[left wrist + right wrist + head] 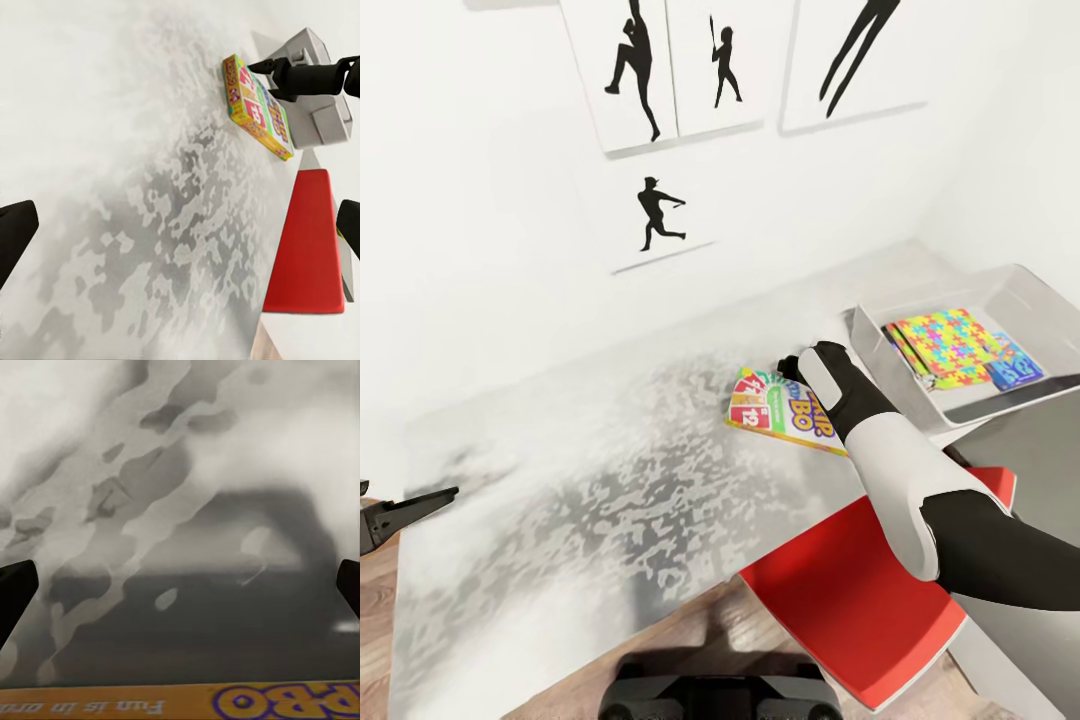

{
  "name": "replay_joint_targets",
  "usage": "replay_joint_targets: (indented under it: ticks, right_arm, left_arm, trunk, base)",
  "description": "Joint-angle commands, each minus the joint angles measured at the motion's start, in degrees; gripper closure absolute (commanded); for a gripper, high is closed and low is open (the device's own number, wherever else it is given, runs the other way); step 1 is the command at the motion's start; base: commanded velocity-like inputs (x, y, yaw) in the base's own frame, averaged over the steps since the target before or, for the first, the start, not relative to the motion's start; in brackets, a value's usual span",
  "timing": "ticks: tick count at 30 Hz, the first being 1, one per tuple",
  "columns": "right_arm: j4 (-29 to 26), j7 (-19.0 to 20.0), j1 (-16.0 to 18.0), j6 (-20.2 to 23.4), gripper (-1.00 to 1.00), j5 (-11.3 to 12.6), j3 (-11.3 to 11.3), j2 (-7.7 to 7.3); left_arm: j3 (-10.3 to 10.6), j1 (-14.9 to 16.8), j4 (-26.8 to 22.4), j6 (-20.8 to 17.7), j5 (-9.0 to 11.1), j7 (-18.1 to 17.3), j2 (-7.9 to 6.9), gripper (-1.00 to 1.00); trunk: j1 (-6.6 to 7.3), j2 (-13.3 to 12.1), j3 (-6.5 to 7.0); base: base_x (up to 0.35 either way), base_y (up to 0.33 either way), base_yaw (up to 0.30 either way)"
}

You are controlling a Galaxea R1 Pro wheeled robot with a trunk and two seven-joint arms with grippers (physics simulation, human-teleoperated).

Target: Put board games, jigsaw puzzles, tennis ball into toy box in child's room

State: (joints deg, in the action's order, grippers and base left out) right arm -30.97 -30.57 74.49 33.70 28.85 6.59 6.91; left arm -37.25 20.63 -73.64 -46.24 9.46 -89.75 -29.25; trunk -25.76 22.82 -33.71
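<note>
A Skip-Bo board game [780,408] lies on the white, grey-mottled table [590,480], left of the light grey toy box [872,345]. Multicolour jigsaw puzzles [945,345] and a blue box [1015,368] lie inside the toy box. My right gripper [790,364] hovers at the far edge of the game, open, with nothing between its fingers. In the right wrist view the right gripper [180,585] shows the game's orange edge [187,701] just below it. The left wrist view shows the game [255,105], the right gripper [259,67] and the toy box [330,120]. My left gripper [405,512] [180,232] hangs open off the table's left end. The tennis ball is out of view.
A red chair seat [850,590] is tucked under the table's front edge, below my right arm. Silhouette pictures [650,215] hang on the white wall behind. A lower grey surface [1025,440] adjoins the table at the right. Wood floor [690,625] shows in front.
</note>
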Motion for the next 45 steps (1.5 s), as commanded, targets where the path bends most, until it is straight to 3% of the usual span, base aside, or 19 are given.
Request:
replay_joint_targets:
  ticks: [1, 45]
  right_arm:
    - [-0.1, -0.5, 0.0, 0.1, -1.0, 0.6, 0.3, -0.05]
    - [-0.1, -0.5, 0.0, 0.1, -1.0, 0.6, 0.4, -0.05]
  left_arm:
    - [0.0, 0.0, 0.0, -0.6, -0.1, -0.2, -0.01, -1.0]
    - [0.0, 0.0, 0.0, -0.6, -0.1, -0.2, -0.01, -1.0]
  trunk:
    - [-0.03, 0.1, -0.17]
    - [-0.03, 0.1, -0.64]
  base:
    - [0.0, 0.0, 0.0]
    - [-0.126, 0.036, 0.0]
